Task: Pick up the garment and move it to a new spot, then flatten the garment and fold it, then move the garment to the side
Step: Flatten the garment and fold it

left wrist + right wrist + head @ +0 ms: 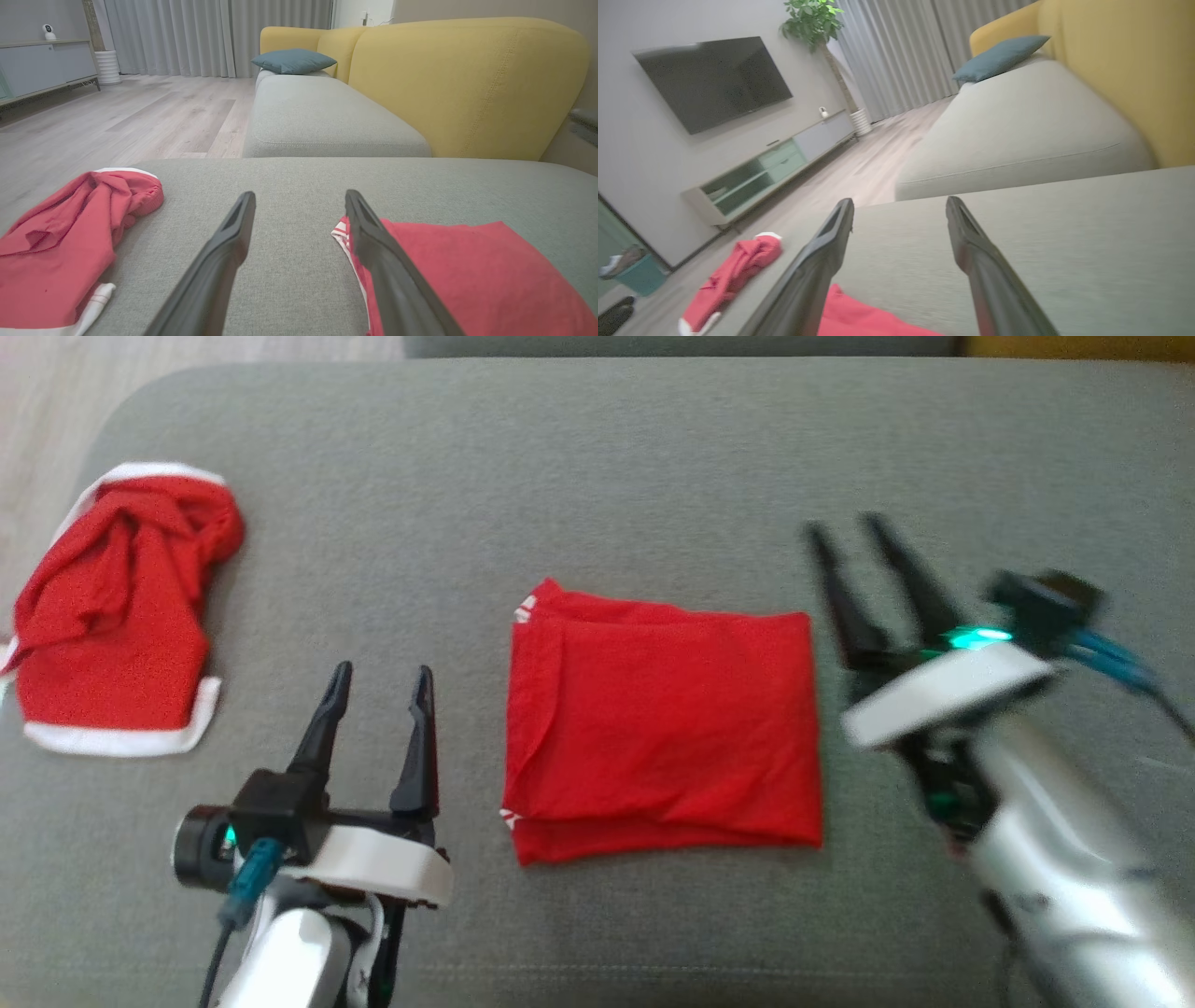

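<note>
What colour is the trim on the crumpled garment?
White trim on the red crumpled garment, clearest in the head view.

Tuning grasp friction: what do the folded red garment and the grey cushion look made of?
Folded garment: thin matte knit, likely cotton jersey; soft creases, limp layers.
Grey cushion: coarse woven upholstery, matte; weave grain visible in left wrist view.

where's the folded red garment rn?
Head view centre: the folded garment lies flat on the grey cushion, between left gripper and right gripper; crumpled garment far left.
</note>
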`<state>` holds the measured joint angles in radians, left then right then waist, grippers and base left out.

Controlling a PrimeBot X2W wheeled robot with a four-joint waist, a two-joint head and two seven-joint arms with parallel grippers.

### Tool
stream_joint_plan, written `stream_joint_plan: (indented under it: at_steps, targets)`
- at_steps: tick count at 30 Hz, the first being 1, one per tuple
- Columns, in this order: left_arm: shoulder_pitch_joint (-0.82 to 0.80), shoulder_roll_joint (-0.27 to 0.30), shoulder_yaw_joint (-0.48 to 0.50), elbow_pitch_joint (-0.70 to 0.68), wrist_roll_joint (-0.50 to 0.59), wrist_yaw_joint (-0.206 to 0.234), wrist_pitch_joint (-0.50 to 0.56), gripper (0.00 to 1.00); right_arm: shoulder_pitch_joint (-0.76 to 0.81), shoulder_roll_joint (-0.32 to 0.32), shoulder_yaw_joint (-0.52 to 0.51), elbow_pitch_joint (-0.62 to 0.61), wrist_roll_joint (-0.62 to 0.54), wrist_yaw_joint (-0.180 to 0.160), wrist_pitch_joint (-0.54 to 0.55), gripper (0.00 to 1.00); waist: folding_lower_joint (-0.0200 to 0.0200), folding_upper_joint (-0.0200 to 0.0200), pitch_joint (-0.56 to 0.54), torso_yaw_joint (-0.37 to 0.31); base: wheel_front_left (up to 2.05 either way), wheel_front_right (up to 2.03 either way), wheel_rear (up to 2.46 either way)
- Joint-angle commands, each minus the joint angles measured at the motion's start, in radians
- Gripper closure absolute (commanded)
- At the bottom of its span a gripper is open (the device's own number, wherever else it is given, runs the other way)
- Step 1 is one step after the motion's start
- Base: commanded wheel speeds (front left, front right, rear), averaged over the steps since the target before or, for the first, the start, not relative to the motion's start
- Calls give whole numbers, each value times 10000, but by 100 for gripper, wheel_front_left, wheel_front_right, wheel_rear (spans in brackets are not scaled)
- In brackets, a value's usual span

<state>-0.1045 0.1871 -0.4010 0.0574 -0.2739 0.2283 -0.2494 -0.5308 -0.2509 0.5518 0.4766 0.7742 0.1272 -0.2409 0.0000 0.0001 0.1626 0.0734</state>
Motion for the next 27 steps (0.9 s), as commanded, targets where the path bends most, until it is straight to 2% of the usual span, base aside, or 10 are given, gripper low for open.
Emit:
stream_joint_plan:
  at_steps: [1, 6, 12, 19, 27]
  targets:
    - [-168, 221, 495, -376, 74, 56, -121, 0, 399, -68, -239, -447, -321, 35, -136, 0, 0, -1, -91, -183, 0, 0, 0]
    - [2, 364, 687, -443, 21, 165, -122, 0, 1890, -594, -2329, -1402, -1828, 35, -118, 0, 0, -1, -254, -544, 0, 0, 0]
    - [228, 552, 870, -515, -24, 312, -103, 0, 3730, -227, -4164, -3177, -3286, 35, 892, 0, 0, -1, -486, -807, 0, 0, 0]
    - [661, 732, 941, -466, -40, 479, -31, 0, 5368, 732, -5121, -5201, -4427, 35, 2162, 0, 0, -1, -951, -820, 0, 0, 0]
    - [1276, 904, 920, -465, -146, 545, 97, 0, 6522, 1300, -5417, -6326, -4925, 35, 2990, 0, 0, -1, -1563, -742, 0, 0, 0]
